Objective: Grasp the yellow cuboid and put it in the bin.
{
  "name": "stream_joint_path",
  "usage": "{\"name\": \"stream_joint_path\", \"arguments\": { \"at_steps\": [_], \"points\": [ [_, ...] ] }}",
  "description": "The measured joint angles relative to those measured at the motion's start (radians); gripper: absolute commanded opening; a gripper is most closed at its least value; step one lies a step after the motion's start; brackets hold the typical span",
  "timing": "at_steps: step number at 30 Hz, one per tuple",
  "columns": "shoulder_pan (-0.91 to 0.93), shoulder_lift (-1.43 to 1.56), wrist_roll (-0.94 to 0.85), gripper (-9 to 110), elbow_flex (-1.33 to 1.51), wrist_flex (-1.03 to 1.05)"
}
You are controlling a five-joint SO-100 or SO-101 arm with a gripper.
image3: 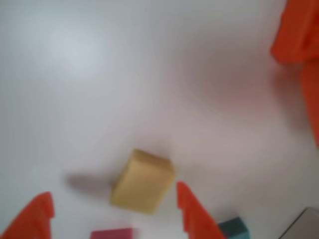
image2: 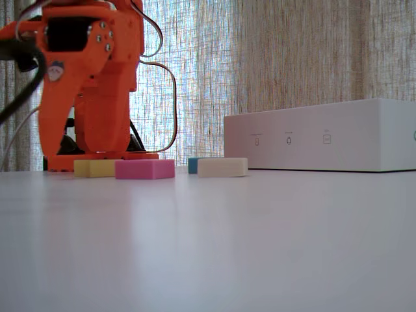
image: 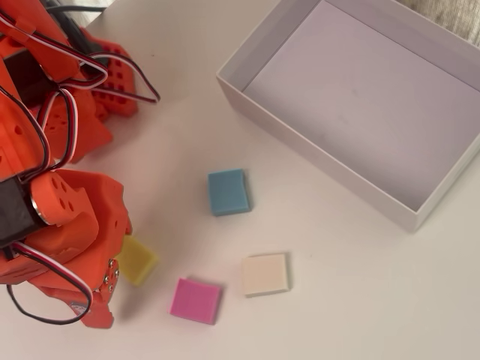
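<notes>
Overhead view: bin (image: 259, 46) at 1–2 o'clock. Four blocks lie on the table (image: 337, 300), apart from each other. Blue block (image: 229, 191) at centre; cream block (image: 265, 274) at 5; pink block (image: 196, 300) at 6; cuboid (image: 138, 259) at 7–8, partly under the arm (image: 67, 225).

Orange pincer (image3: 113, 211), yellow cuboid (image3: 142, 181), pink block (image: 196, 301), blue block (image: 229, 192), cream block (image: 265, 274), white bin (image: 315, 146).
</notes>
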Motion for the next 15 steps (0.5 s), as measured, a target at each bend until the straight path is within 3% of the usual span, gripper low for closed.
{"name": "stream_joint_path", "arguments": {
  "at_steps": [11,15],
  "points": [
    [-0.014,-0.063,-0.003,25,0.028,-0.069],
    [-0.015,-0.077,-0.012,18,0.037,-0.104]
  ]
}}
